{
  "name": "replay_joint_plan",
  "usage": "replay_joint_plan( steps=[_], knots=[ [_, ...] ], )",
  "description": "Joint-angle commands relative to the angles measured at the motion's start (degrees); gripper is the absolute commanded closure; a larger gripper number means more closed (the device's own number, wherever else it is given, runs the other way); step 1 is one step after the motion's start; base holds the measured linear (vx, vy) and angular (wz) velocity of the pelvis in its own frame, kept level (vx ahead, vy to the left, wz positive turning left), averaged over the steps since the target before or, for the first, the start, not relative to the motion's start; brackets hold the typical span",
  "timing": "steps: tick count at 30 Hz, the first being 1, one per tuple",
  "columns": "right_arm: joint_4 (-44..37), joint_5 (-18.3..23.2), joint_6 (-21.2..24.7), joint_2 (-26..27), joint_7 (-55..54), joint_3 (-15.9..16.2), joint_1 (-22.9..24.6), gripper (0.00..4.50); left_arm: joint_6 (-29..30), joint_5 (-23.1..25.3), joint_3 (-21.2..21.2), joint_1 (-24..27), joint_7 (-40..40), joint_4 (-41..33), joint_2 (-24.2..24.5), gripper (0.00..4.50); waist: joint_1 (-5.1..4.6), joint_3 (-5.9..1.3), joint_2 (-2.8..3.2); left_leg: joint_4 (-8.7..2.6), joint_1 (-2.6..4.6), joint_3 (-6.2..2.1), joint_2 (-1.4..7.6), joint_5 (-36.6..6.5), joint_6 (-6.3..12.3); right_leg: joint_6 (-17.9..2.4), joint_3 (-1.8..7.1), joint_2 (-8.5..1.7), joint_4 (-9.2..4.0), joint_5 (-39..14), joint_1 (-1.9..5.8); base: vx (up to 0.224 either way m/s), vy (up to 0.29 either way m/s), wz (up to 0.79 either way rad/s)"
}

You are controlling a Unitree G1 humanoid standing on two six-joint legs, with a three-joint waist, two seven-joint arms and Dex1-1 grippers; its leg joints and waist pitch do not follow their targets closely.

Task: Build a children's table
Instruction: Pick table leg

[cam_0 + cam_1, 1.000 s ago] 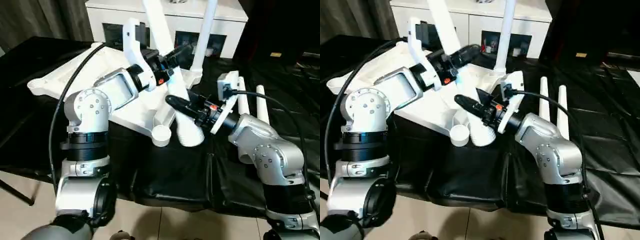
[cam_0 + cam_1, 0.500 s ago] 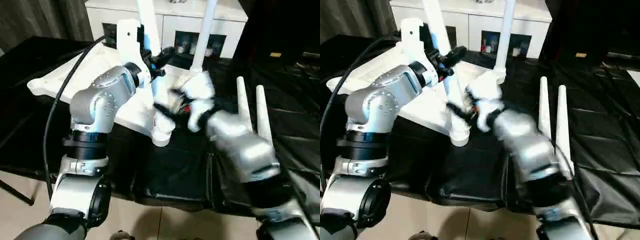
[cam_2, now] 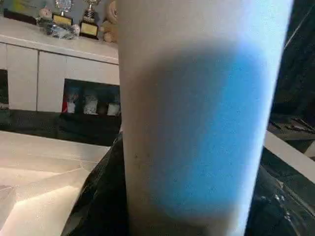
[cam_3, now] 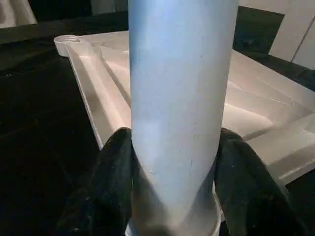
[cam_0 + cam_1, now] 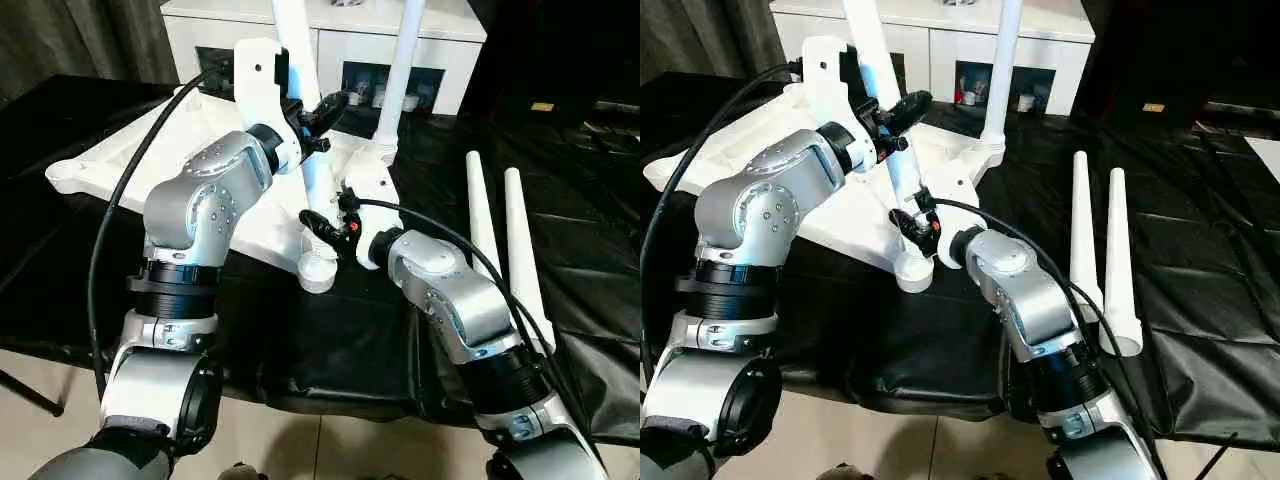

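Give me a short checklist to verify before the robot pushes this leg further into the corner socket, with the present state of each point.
1. Leg stands in the near corner socket: ok, its lower end meets the socket; depth cannot tell.
2. Left hand holds the leg high up: ok.
3. Right hand grips the leg just above the socket: ok, a finger sits on each side.
4. Leg is upright: cannot tell; it leans a little in the eye views.
5. Far leg already stands in its socket: ok.
6. Two spare legs lie on the black cloth beside the right arm: ok.
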Motion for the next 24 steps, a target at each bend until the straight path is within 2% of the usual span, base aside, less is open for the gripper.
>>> replay_joint_plan(
  steps=[1,4,5,7,11,14,15,19,20,22,24],
  knots=[
    [0.27,0.18,-0.56,0.07,-0.64,-2.03,-0.92,2.47,0.1,0.75,-0.76,-0.56,-0.63,-0.13,0.33,2.7,-0.02,-4.68,0.06,-3.59,0.24,-0.41,1.63,-4.1,0.85,-10.7,3.42,-3.72,-3.05,-3.13,4.05,0.0,0.0,0.0],
    [0.25,0.31,-0.8,0.13,-0.34,-2.21,-0.82,2.58,-0.1,1.14,-1.01,-0.58,-0.86,-0.05,0.63,2.7,0.0,-4.68,0.13,-3.59,0.25,-0.42,1.63,-4.24,0.78,-10.79,3.43,-3.76,-3.03,-3.13,4.08,0.0,0.0,0.0],
    [0.18,0.63,-0.9,0.16,-0.08,-2.43,-0.76,2.6,0.01,1.49,-1.21,-0.6,-0.76,-0.11,0.9,2.35,-0.03,-4.66,0.1,-3.62,0.22,-0.43,1.62,-4.4,0.78,-10.67,3.41,-3.74,-3.05,-3.35,4.1,0.0,0.0,0.0],
    [-0.18,1.48,-1.05,-0.17,0.83,-3.13,-0.66,2.62,1.72,-0.9,-0.85,-0.26,-3.24,-1.21,1.13,2.0,0.05,-4.69,0.2,-3.6,0.32,-0.42,1.63,-4.48,0.71,-10.7,3.43,-3.8,-3.05,-3.62,4.05,0.0,0.0,0.0],
    [-0.62,3.31,-1.18,-1.1,3.1,-4.63,-0.47,2.63,3.12,-3.28,0.51,-0.16,-4.59,-1.72,1.27,1.79,0.13,-4.69,0.24,-3.57,0.34,-0.36,1.61,-4.83,0.7,-11.22,3.43,-3.73,-2.97,-3.09,4.11,0.0,0.0,0.0],
    [-3.62,9.53,-0.62,-4.37,12.0,-7.01,1.53,2.63,5.19,-8.88,4.34,-0.23,-7.94,-1.64,1.48,1.55,0.18,-4.73,0.16,-3.44,0.22,-0.31,1.47,-4.85,1.42,-11.81,3.36,-3.7,-2.93,-2.07,4.35,0.0,0.0,0.0],
    [-4.7,11.77,-0.27,-5.57,15.22,-7.84,2.39,2.64,5.96,-10.91,5.39,-0.26,-9.79,-1.57,1.86,1.49,0.43,-4.74,0.06,-3.32,0.16,-0.24,1.42,-4.79,2.29,-12.14,3.4,-3.74,-2.93,-1.42,4.49,0.0,0.0,0.0],
    [-8.04,18.14,2.66,-9.85,25.67,-8.7,5.22,2.64,10.66,-16.35,5.68,0.38,-17.28,-3.38,4.16,1.12,0.62,-4.7,0.09,-3.3,0.16,-0.3,1.63,-5.01,3.93,-12.97,3.23,-3.73,-3.03,-2.79,4.37,0.0,0.0,0.0],
    [-9.26,20.7,4.77,-12.35,30.53,-8.39,6.56,2.64,12.59,-18.93,6.35,0.13,-18.75,-4.17,4.15,1.1,0.7,-4.66,0.1,-3.28,0.14,-0.32,1.67,-5.15,3.99,-13.17,3.19,-3.75,-3.11,-3.46,4.43,0.0,0.0,0.0],
    [-9.75,21.73,5.77,-13.96,33.24,-7.95,7.32,2.64,13.88,-20.46,7.03,-0.36,-18.88,-4.25,3.87,1.1,0.75,-4.63,0.05,-3.24,0.05,-0.36,1.76,-5.38,3.86,-13.49,3.15,-3.79,-3.12,-4.13,4.33,0.0,0.0,0.0],
    [-9.99,22.91,6.8,-15.75,35.88,-7.31,7.92,2.64,15.39,-22.03,7.16,-0.85,-19.59,-4.21,4.04,1.1,0.78,-4.5,0.01,-3.22,0.05,-0.29,1.59,-6.61,3.42,-12.7,3.05,-3.8,-3.58,-7.46,4.37,0.0,0.0,0.0]
  ],
)
